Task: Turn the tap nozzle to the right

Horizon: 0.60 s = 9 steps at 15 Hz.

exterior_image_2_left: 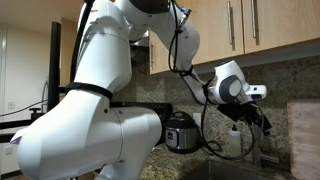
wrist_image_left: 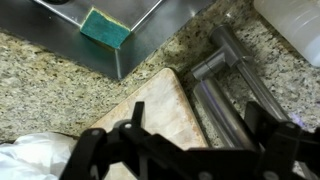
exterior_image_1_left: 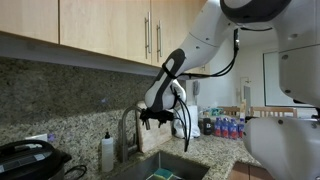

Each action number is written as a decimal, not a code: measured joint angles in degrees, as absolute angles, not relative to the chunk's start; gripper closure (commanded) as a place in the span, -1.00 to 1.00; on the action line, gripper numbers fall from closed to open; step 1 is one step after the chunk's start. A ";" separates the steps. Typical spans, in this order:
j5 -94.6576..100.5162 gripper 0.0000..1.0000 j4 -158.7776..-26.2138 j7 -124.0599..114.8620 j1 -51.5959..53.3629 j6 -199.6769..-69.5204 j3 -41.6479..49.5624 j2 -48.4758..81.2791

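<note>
Right, the labels on the bottles (exterior_image_1_left: 225, 127) grouped at the far end of the tabletop (exterior_image_1_left: 215, 148) are showing too small to read. The tap nozzle (exterior_image_1_left: 126, 128) is standing behind the sink (exterior_image_1_left: 165, 165), just beside the pale soap bottle (exterior_image_1_left: 107, 152). In an exterior view the pincer (exterior_image_1_left: 153, 118) is hovering close by the high curve of its arch. From the wrist view, the pincer is sitting wide open, dark fingers (wrist_image_left: 130, 140) spread well apart. The nozzle's brushed-steel tube is lying just ahead, roughly between them, over speckled granite. A green sponge (wrist_image_left: 105, 28) is resting in the basin beyond. Whether metal is touching metal, I cannot tell.
</note>
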<state>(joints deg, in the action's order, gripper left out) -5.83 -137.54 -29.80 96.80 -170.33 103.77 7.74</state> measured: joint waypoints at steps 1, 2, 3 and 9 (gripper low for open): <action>-5.83 -1.00 -137.54 -29.22 97.50 -170.20 104.71 7.46; -5.84 -1.00 -137.54 -28.44 98.23 -170.04 105.65 7.12; -5.86 -1.00 -137.53 -27.49 99.00 -169.92 106.51 6.72; -5.89 -1.00 -137.54 -24.39 100.92 -169.03 108.26 4.36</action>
